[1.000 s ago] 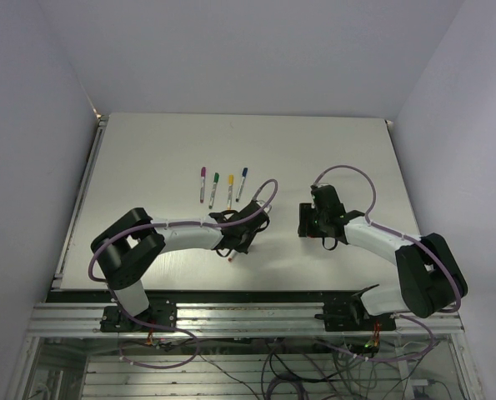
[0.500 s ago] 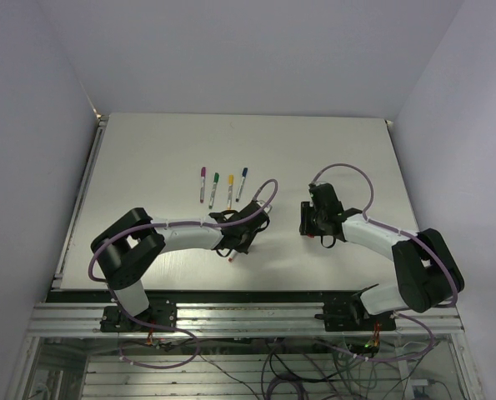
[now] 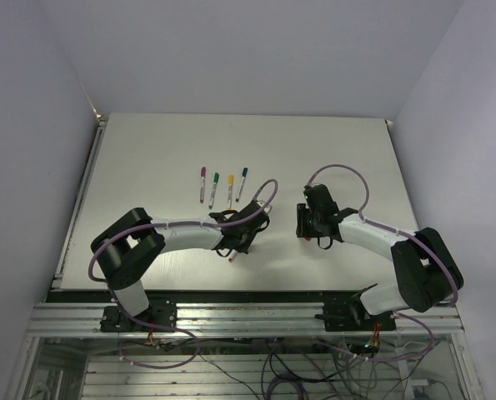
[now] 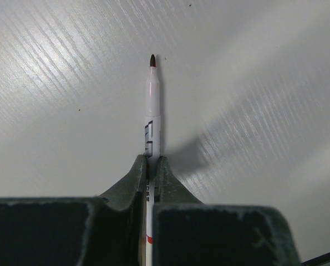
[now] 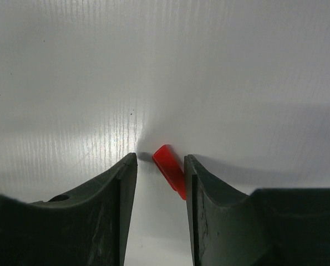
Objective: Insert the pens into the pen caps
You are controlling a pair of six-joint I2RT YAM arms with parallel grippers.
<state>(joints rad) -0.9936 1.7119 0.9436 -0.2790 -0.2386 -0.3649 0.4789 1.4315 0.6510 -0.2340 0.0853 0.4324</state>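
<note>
left pincer (image 4: 152, 160): clamped tight on the red pen (image 4: 152, 105), gripping the barrel low in the frame so most of its length juts free toward the top
why held so: the bare nib is left clear and pointing away, which I judge is meant to offer it to a cap
red pen, look: thin white barrel with dark print, a small dark-red nib, a red band down between the fingers
right pincer (image 5: 160, 160): set narrow, astride the red cap (image 5: 170, 169) but not pinching it; the cap touches the finger on the frame's right, and a gap shows to the other finger
red cap, look: stubby, bright red, lying tilted on the table (image 5: 237, 66), lower centre of the wrist view
why there: the fingers sit down at the surface, likely to pick the cap up
overhead: both pincers mid-frame, apart from each other
beyond them: purple pen (image 3: 202, 185), green pen (image 3: 215, 190), yellow pen (image 3: 230, 190) and blue pen (image 3: 242, 184) in a row, upper left of centre, coloured ends toward the top; capped or not is too small to tell
</note>
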